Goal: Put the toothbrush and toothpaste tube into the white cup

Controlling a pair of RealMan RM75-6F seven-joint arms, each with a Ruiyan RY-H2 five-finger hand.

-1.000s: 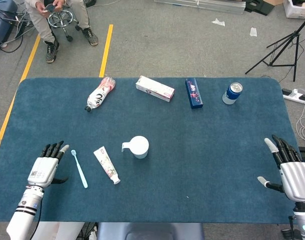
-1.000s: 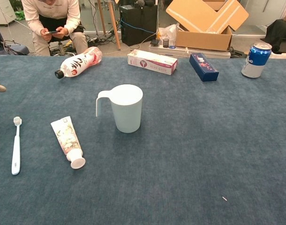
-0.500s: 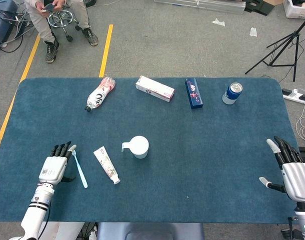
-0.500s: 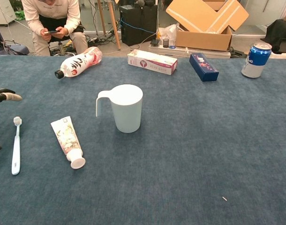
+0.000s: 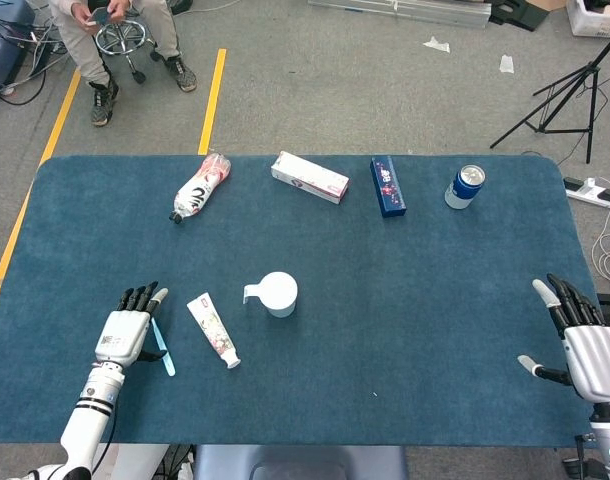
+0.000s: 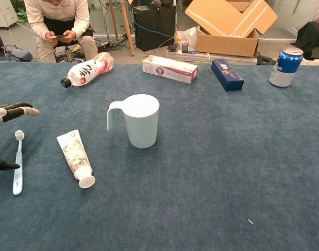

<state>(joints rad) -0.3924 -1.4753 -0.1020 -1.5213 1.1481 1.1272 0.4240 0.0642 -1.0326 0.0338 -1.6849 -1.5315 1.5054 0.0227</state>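
The light blue toothbrush (image 6: 17, 164) lies flat near the table's front left; in the head view only its lower end (image 5: 164, 353) shows beside my left hand. That left hand (image 5: 131, 327) hovers over the brush with fingers (image 6: 15, 111) spread and nothing in it. The toothpaste tube (image 5: 214, 330) lies just right of the brush, cap toward the front. The white cup (image 5: 277, 294) stands upright right of the tube, handle to the left. My right hand (image 5: 586, 345) hovers open at the table's right edge, far from everything.
Along the far side lie a plastic bottle (image 5: 199, 187), a white carton (image 5: 310, 177) and a dark blue box (image 5: 387, 186), with a blue can (image 5: 465, 187) standing upright. A seated person (image 6: 57, 23) is beyond the far left corner.
My left hand has moved right, from beside the toothbrush to above it, fingers still spread. The right hand has barely shifted. The objects have not moved.
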